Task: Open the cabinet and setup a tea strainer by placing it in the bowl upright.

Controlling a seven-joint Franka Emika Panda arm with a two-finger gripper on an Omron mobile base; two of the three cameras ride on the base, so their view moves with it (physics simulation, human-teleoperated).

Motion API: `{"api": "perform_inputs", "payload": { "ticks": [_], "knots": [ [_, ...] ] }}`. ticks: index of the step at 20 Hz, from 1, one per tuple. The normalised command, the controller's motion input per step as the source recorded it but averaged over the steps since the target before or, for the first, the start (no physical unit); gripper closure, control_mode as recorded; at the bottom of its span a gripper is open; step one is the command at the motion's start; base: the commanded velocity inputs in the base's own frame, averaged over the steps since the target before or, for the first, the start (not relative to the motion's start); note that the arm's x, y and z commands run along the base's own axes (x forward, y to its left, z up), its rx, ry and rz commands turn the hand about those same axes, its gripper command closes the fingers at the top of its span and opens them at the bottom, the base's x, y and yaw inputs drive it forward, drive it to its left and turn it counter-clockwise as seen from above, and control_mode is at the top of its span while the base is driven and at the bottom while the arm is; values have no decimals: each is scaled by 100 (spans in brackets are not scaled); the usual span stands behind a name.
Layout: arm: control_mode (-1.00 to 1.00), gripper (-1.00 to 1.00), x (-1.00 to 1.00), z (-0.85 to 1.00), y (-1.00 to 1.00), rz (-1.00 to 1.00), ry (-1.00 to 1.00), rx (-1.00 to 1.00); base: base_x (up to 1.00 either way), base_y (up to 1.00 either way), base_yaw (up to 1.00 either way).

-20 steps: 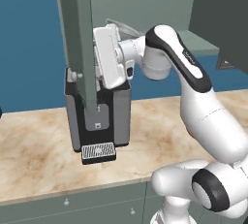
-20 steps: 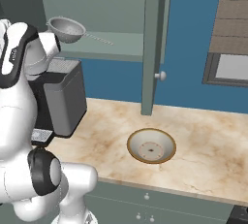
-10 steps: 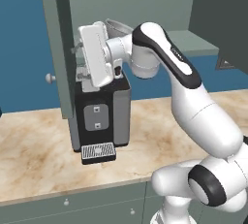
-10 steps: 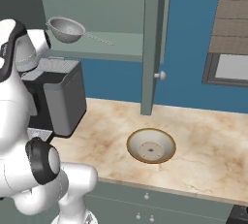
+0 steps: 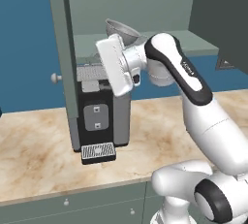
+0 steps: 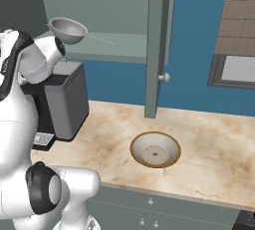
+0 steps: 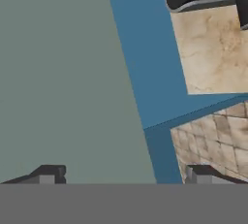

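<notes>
Marble counter (image 6: 209, 144) stretched under the wall cabinet (image 5: 145, 9), whose two doors hung swung out. At far left in the left base view, a door (image 5: 62, 48) stood edge-on in front of the black coffee machine (image 5: 99, 116). Just right of it the gripper (image 7: 123, 174) was up at shelf height, fingertips (image 7: 48, 172) spread wide apart with nothing between them (the hand view looked along the flat grey-green door face, with blue wall beyond). Behind the hand, on the shelf (image 6: 117, 45), sat the tea strainer (image 6: 68, 29), mouth up, its thin wire handle trailing off along the shelf. Further right and well below, the bowl (image 6: 155, 149) waited on the counter, near the foot of the other open door (image 6: 158, 45).

So the opening looked done and the pickup not yet begun. The risks, as I judged them: the hand was aimed away from the strainer, so swinging round could clip the left door or the coffee machine top. A pinch on the thin rim might slip or tip the cup, and a nudge could slide it deeper along the shelf.
</notes>
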Motion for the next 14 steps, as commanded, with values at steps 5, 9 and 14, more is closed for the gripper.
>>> {"api": "perform_inputs", "payload": {
  "ticks": [5, 9, 14],
  "knots": [
    [-100, -100, 7, -28, -70, -12, 0, -41, 0, 0, 0],
    [-100, -100, 20, -34, -62, -2, -9, -58, 0, 0, 0],
    [-100, -100, 6, -15, -41, 0, -27, -71, 0, 0, 0]
  ]
}}
